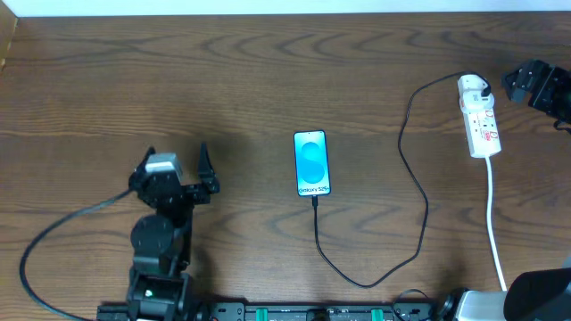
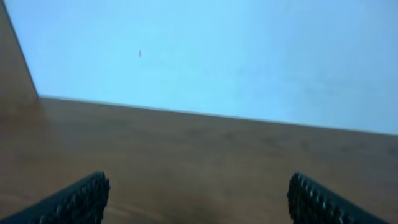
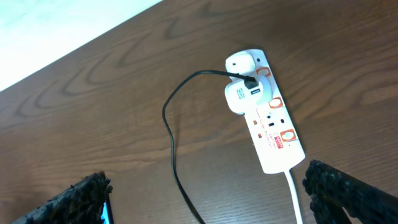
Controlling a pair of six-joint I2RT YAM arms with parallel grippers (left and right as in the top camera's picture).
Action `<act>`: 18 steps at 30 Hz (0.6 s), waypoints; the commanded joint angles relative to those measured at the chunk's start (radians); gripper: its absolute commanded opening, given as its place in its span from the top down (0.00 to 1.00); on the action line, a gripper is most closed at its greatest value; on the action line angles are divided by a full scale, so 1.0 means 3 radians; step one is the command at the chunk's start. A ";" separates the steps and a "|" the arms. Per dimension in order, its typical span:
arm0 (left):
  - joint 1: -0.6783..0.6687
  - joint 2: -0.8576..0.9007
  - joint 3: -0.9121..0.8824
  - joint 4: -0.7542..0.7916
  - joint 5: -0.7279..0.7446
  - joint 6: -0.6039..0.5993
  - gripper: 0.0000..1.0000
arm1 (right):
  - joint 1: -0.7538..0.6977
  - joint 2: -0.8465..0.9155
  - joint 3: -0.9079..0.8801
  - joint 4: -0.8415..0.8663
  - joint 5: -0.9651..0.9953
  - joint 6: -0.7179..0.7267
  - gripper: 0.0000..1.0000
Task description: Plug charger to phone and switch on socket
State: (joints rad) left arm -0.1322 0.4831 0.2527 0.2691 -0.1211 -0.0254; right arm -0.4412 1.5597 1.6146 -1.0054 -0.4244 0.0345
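Observation:
The phone (image 1: 310,163) lies flat mid-table with its blue screen up; a sliver of it shows in the right wrist view (image 3: 106,213). The charger cable (image 1: 419,192) runs from the phone's near edge, where its tip meets the phone, loops right and ends in a white plug (image 1: 473,86) seated in the socket (image 1: 484,129). The right wrist view shows the socket (image 3: 277,134), the plug (image 3: 245,93) and the cable (image 3: 169,143). My right gripper (image 1: 519,85) (image 3: 208,202) is open and empty, just right of the socket. My left gripper (image 1: 177,160) (image 2: 199,205) is open and empty, left of the phone.
The socket's white cord (image 1: 492,214) runs down toward the table's near edge at the right. A thick black arm cable (image 1: 53,236) curves at the near left. The wooden table (image 1: 268,71) ends at a pale wall along the far edge.

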 commanded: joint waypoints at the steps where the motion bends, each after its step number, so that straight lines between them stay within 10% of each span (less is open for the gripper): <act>1: 0.0056 -0.0247 -0.0258 0.0245 0.0029 0.0221 0.09 | 0.0014 -0.0023 0.0010 -0.0004 0.0003 0.0019 0.01; 18: 0.0425 -0.1409 -0.0829 -0.0109 0.0528 0.0431 0.09 | 0.0014 -0.0023 0.0010 -0.0004 0.0003 0.0019 0.01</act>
State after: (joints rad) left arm -0.0372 0.0902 0.0059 0.2657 -0.0422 0.0494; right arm -0.4412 1.5597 1.6146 -1.0058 -0.4244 0.0345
